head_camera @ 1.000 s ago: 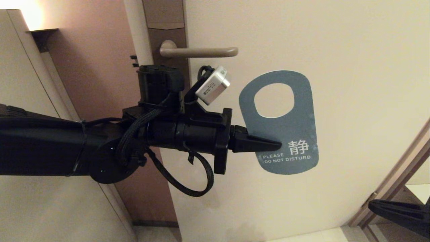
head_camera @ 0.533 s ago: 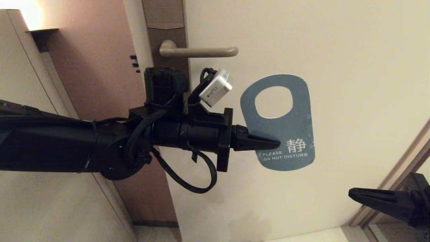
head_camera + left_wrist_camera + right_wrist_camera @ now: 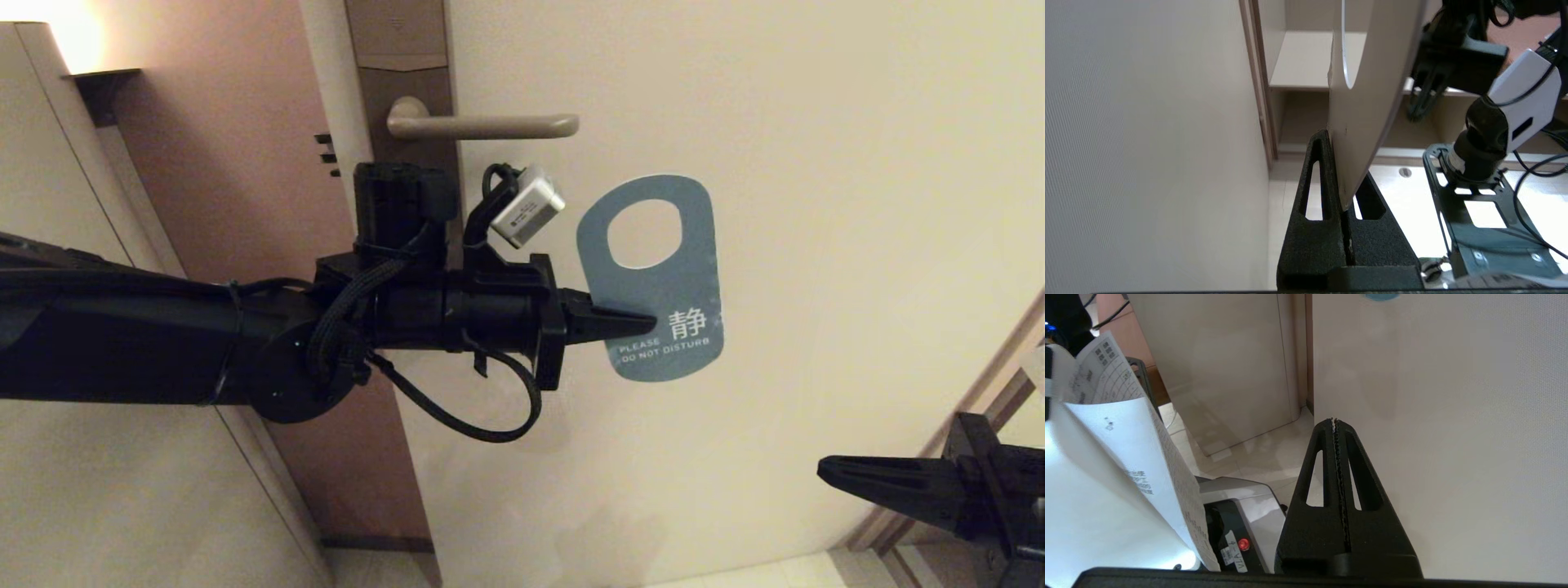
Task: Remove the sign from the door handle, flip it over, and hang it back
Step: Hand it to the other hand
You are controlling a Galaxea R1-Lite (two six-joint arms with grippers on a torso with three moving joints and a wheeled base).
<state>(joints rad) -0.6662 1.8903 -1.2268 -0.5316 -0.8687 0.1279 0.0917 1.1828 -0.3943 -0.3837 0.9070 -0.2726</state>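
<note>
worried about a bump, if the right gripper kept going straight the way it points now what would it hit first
Probably the door. The right gripper, shut and empty, points left across its face, below the sign; its wrist view shows only door ahead, though depth is unclear.

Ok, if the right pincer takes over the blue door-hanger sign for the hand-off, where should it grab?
Probably the bare right edge of the flat blue card sign, beside the oval hole, coming in from the robot's right. The left pincer, shut on the sign's lower left edge, blocks that side; the card hangs upright, face-on, clear of the beige lever door handle. The right pincer, now shut, must open first.
</note>
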